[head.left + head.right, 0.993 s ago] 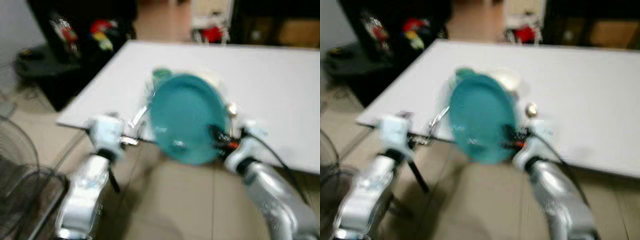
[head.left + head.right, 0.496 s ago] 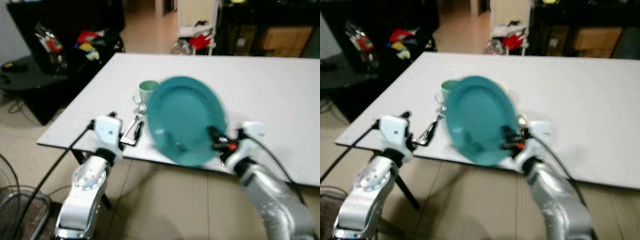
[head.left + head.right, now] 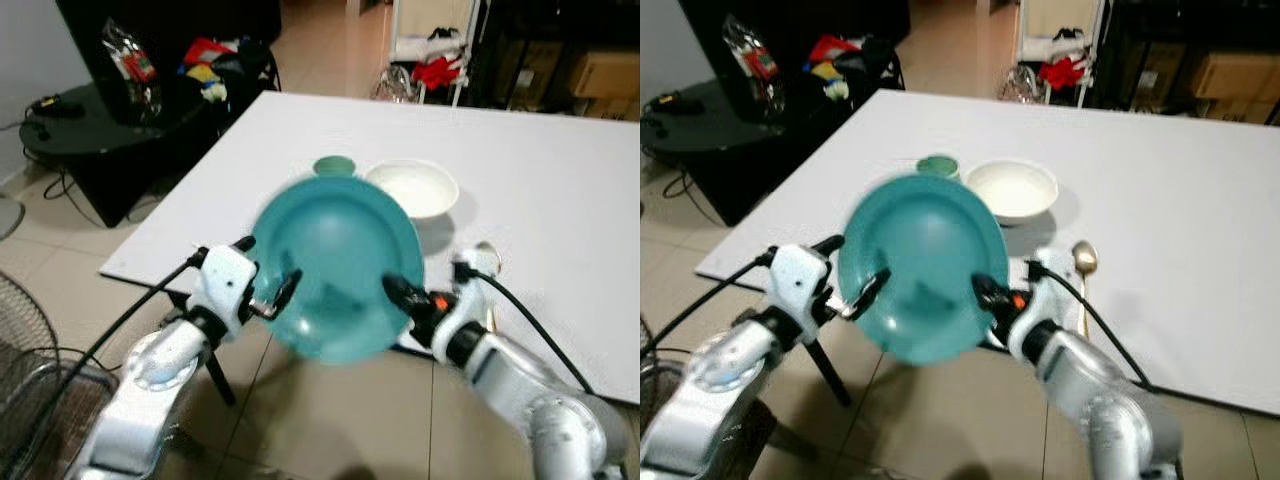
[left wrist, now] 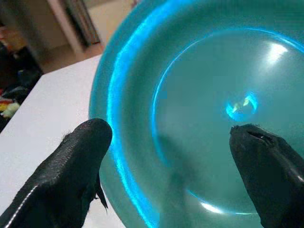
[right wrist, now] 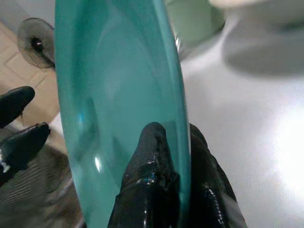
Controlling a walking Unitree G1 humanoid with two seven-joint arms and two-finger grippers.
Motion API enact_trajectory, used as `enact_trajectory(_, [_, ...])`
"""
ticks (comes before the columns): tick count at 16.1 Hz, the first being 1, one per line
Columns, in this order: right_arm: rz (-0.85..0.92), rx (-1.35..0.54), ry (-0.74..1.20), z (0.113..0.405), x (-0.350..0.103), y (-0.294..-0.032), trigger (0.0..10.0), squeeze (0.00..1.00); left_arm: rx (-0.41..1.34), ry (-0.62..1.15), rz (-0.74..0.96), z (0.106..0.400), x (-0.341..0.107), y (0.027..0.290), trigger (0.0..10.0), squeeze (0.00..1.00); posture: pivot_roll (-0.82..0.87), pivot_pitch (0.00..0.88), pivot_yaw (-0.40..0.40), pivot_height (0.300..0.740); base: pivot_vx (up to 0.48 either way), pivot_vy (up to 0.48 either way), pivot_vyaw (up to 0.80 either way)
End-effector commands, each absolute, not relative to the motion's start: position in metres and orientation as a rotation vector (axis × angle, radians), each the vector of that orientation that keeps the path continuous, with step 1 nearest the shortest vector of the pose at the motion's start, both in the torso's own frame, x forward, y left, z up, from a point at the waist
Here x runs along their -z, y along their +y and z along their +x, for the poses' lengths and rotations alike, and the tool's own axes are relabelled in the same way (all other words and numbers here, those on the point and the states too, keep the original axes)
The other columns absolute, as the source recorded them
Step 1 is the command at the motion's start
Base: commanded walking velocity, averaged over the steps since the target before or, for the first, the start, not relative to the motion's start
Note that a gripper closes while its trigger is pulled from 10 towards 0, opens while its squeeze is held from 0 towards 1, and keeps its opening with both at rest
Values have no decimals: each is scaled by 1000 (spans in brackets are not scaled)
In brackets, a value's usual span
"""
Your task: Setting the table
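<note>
A teal plate [image 3: 335,262] hangs tilted over the near edge of the white table [image 3: 560,180]. My right gripper [image 3: 396,291] is shut on its right rim, and the right wrist view has both fingers [image 5: 151,156] pinching that rim. At the plate's left rim my left gripper [image 3: 268,268] stands open, its fingers [image 4: 80,156] spread to either side of the plate's face [image 4: 223,109]. Beyond the plate stand a white bowl [image 3: 412,187] and a green cup [image 3: 333,166]. A spoon [image 3: 1084,258] lies to the right of my right gripper.
A low black stand [image 3: 90,125] with bags and clutter is to the left of the table. A wire fan guard [image 3: 25,335] sits on the tiled floor at my lower left. Shelves and boxes [image 3: 600,70] line the far side.
The camera has shifted. The plate has come lower and nearer to me, off the bowl and cup. My left gripper has closed in on the plate's left rim.
</note>
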State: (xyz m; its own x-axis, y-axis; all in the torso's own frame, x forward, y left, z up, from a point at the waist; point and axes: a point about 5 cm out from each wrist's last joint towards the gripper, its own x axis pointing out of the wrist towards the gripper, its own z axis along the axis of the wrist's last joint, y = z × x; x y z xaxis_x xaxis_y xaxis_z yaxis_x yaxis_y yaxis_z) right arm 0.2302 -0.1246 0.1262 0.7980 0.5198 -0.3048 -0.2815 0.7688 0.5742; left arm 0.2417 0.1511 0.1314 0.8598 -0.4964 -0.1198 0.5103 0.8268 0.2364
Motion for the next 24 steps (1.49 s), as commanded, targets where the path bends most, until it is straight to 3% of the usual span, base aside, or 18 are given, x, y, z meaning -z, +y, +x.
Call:
enact_trajectory(1, [586,-525,508,230,-132,-116,10000,0,554,75,272,240,-133,158,10000,0,-45,0,61,740,0,0,0])
enact_trajectory(4, [678,-527,609,230,-126,-112,10000,0,625,112,241,232,-134,160,10000,0,-40,0,48,740,0,0,0])
enact_trajectory(7, [679,-338,814,234,-100,-126,10000,0,758,184,239,215,-132,156,10000,0,-26,0,35,740,0,0,0])
enact_trajectory(14, [919,-199,712,255,-111,-145,10000,0,741,195,194,214,-134,154,10000,0,-29,0,34,740,0,0,0])
enact_trajectory(24, [1147,-97,768,255,-100,-155,10000,0,782,202,164,215,-137,146,10000,0,-33,0,38,740,0,0,0])
